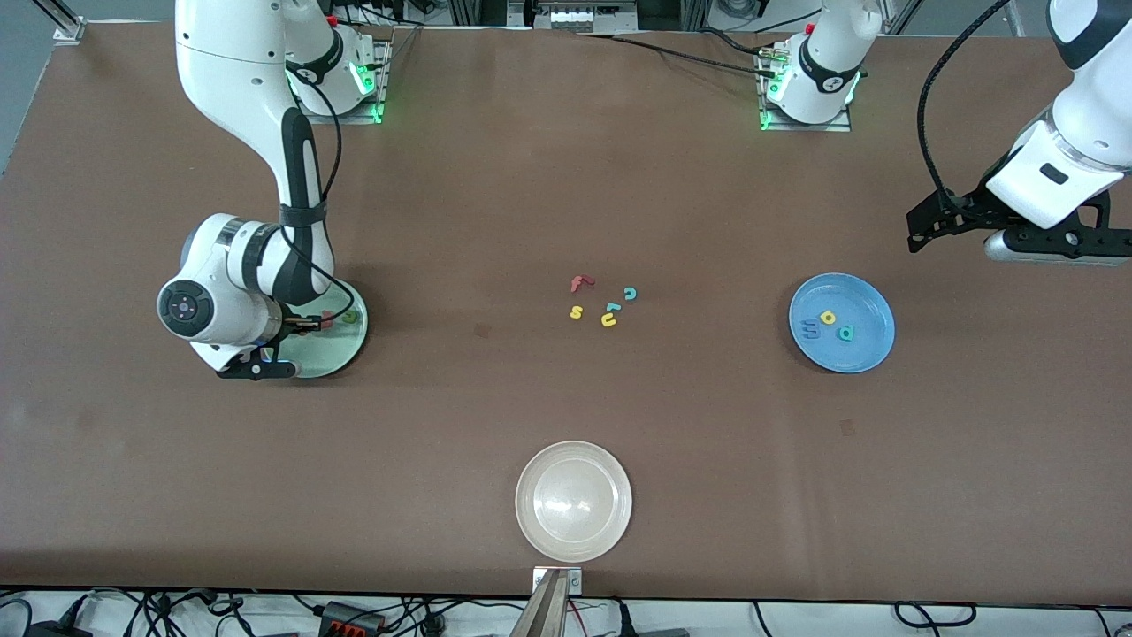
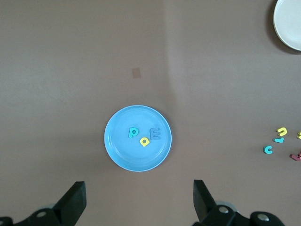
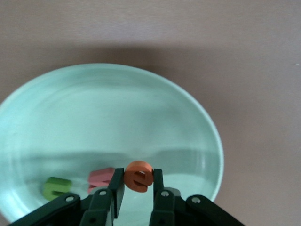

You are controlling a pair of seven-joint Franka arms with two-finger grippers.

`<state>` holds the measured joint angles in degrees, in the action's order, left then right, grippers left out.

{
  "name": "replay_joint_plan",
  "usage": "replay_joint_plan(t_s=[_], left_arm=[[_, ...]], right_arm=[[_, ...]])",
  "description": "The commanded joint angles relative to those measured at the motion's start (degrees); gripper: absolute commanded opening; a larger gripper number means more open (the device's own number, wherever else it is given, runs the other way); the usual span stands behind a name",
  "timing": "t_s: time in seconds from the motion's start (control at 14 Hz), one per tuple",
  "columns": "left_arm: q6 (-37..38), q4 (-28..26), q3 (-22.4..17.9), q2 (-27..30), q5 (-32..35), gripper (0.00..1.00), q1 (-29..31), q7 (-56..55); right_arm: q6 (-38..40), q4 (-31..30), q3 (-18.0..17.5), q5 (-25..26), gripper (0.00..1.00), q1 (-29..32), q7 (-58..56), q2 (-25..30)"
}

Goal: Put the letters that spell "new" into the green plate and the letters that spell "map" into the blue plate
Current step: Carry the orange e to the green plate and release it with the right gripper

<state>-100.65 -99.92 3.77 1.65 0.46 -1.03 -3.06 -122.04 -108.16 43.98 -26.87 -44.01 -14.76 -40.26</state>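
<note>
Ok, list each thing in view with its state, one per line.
right end effector: shut on the orange e, over the green plate
left end effector: open, empty, above the blue plate
green plate: holds green n, pinkish w
blue plate: holds m, a, p
beige plate: empty

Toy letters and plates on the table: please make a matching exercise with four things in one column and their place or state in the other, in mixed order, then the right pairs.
Things:
1. orange e
2. blue m
3. red f
4. whitish plate

Place or state:
A. loose on the table, among the middle letters
B. nothing in it
C. between the right gripper's fingers, over the green plate
D. lying in the blue plate

Pairs: 1-C, 2-D, 3-A, 4-B
</note>
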Motion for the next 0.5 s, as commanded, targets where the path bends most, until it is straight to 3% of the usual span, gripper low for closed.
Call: replay_joint_plan(t_s=[0.0,0.07,0.43], left_arm=[[0.5,0.8,0.0,-0.3,-0.3,1.00,0.1,-0.3],[0.5,0.9,0.0,-0.3,-0.3,1.00,0.1,-0.4],[1.9,0.9,0.0,-0.5,-0.3,1.00,0.5,-0.3]], right_arm=[[-0.6,-0.4,-0.3,-1.2,0.68,0.9,-0.9,0.4],[-0.4,0.1,-0.2,-1.2,1.00,1.4,-0.1,0.2],[-0.2,0.3,-0.1,-1.2,1.00,1.6,-0.9,0.5]])
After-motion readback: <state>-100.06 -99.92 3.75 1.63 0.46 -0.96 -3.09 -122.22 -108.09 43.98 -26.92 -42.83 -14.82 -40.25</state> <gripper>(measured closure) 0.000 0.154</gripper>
